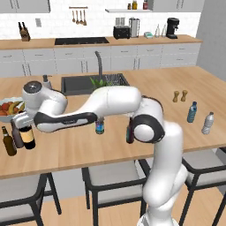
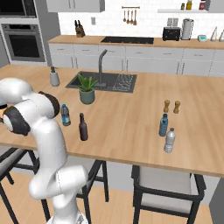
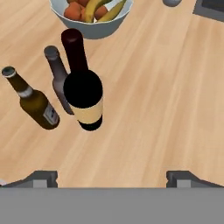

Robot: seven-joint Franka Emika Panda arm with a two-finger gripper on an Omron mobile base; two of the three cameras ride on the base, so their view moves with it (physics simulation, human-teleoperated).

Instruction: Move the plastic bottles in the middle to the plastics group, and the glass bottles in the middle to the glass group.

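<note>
The wine bottle is seen set upright on the worktop beside the two brown bottles. The tool is spread, empty above it. Next, the beer bottle and water bottle are judged to need fetching.

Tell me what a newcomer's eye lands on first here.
The big white arm sweeps left across the wooden counter, its open tool above the tall black wine bottle, which stands beside two brown bottles near the fruit bowl. At mid-counter stand a small water bottle and a dark beer bottle.
</note>
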